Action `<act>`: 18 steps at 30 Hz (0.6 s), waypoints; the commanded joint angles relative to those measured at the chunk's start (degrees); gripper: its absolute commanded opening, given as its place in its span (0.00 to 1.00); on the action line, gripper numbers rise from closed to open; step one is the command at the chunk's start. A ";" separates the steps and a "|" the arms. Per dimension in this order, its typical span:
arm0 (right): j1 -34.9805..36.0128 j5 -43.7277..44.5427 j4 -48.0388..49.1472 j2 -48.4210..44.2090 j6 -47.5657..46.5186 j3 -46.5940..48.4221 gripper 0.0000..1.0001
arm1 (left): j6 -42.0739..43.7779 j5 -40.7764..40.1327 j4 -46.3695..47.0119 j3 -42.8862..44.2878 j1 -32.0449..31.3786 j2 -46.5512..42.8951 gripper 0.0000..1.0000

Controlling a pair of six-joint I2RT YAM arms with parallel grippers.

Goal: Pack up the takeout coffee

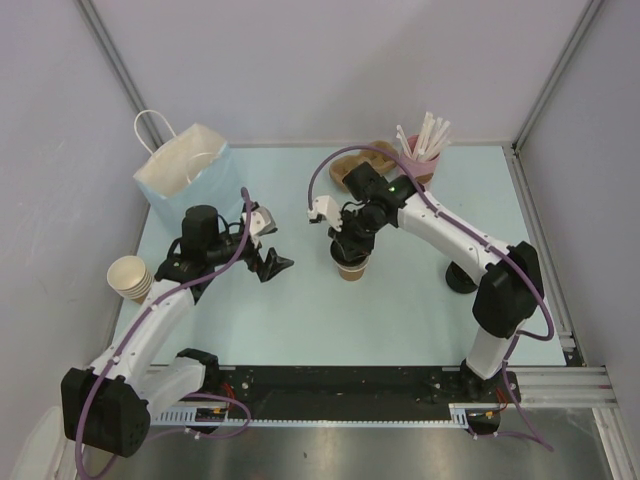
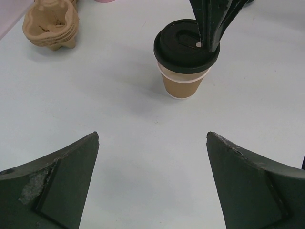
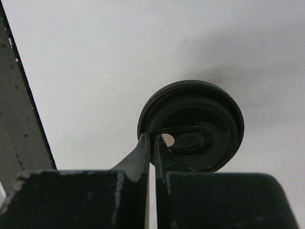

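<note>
One coffee cup [image 1: 351, 268] stands mid worktop [image 1: 300, 320], black lid [image 2: 183, 47] on. My right gripper [image 3: 155, 142], jaws together, tips on lid. My left gripper [image 2: 152, 136], jaws wide apart. I press down, no tipping.

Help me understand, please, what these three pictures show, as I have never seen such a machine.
Two robot arms stand at the edge of a table. One picture looks down from above; the others come from a camera on each wrist. On the table: a paper bag, stacked empty cups, cardboard cup trays, a pink cup of straws and a coffee cup with a black lid. The left gripper is open, holding nothing. The right gripper is shut, its tips on the lid.
</note>
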 commanded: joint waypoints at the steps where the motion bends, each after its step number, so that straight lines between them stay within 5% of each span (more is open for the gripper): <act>1: 0.24 2.05 -0.69 -0.05 1.10 -0.41 0.00 | 2.18 2.86 1.40 -0.29 0.05 -0.96 0.99; 18: 2.61 6.44 1.86 0.13 1.19 -3.41 0.00 | 2.53 2.60 1.31 -0.29 0.05 -0.96 1.00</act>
